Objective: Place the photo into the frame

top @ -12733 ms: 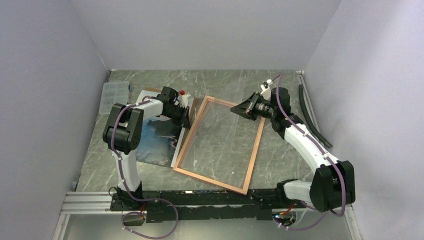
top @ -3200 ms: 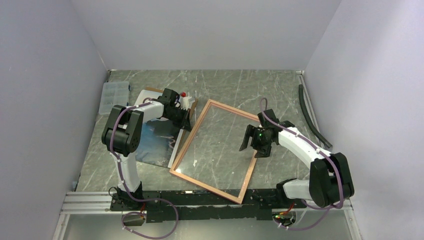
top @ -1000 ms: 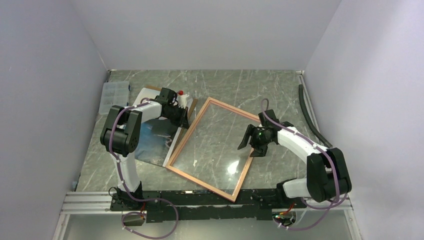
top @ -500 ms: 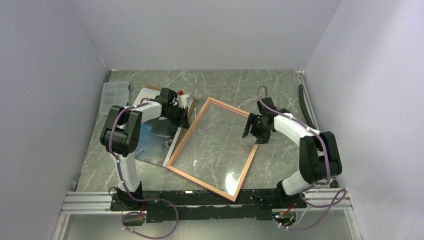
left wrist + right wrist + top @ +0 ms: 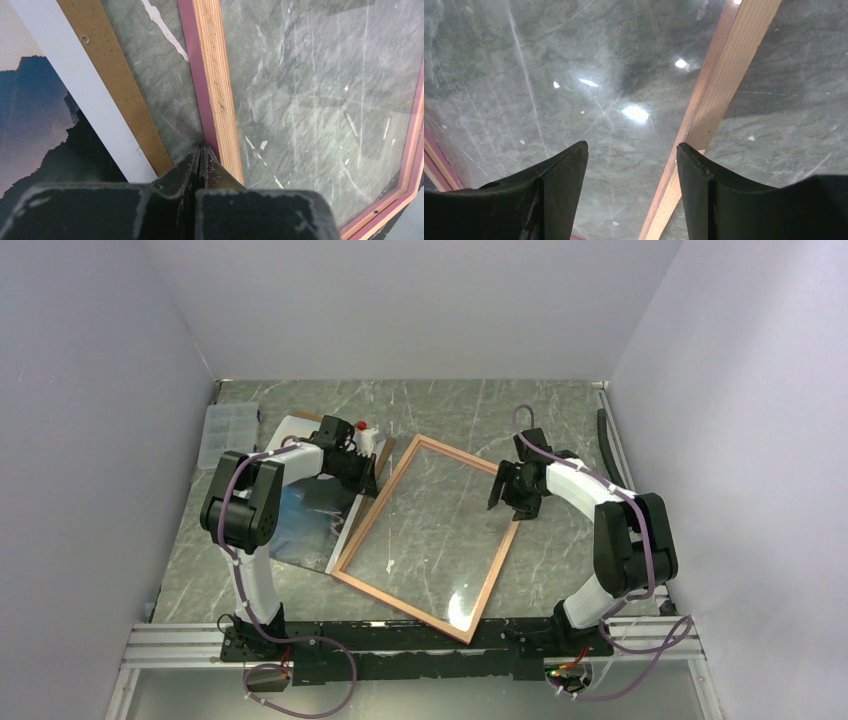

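The frame (image 5: 400, 607) lies flat in mid-table, tan back up, pink edge showing, with the marble visible through its clear pane (image 5: 549, 75). To its left lies the photo (image 5: 303, 520), dark mountains with a white border, on a brown backing board (image 5: 110, 85). My left gripper (image 5: 371, 480) is shut and empty, its tips (image 5: 201, 148) down at the outer pink edge of the frame's left rail (image 5: 215, 75). Over the far end of the right rail (image 5: 724, 75) hovers my right gripper (image 5: 507, 495), open, one fingertip (image 5: 684, 150) above the rail, the other over the pane.
A clear plastic organiser box (image 5: 220, 430) sits at the far left by the wall. A small white object with a red cap (image 5: 368, 430) lies behind the left gripper. A black strip (image 5: 618, 465) runs along the right wall.
My right gripper has moved along the frame's right rail toward its far corner, staying open. The left gripper and the frame have stayed put over the last second.
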Robot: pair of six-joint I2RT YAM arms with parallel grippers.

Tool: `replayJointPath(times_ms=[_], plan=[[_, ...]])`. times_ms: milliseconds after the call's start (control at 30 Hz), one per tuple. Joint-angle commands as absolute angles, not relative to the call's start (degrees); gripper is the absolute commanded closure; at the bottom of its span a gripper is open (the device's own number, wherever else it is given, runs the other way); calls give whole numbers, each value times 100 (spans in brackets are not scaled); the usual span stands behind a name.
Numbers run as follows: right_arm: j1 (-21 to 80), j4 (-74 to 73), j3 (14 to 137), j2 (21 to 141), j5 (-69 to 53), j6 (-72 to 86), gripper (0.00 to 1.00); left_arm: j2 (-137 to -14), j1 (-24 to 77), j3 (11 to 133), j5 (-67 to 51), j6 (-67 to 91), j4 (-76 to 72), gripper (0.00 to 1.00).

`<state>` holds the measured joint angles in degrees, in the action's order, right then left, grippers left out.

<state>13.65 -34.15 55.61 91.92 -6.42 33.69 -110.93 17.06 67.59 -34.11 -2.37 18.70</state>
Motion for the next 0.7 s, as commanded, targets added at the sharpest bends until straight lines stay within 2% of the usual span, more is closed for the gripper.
replayJointPath(times_ms=[0, 400, 667], plan=[[1487, -1347, 5267, 9752, -1822, 3891, 33, -11081, 2012, 6591, -3992, -174, 1974, 97], [1380, -1040, 5137, 9708, -2009, 4216, 34, -11121, 2013, 6557, -3918, -238, 1955, 97], [1367, -2120, 6103, 8937, -2020, 3683, 26, -11003, 1878, 6727, -3947, -222, 2167, 97]])
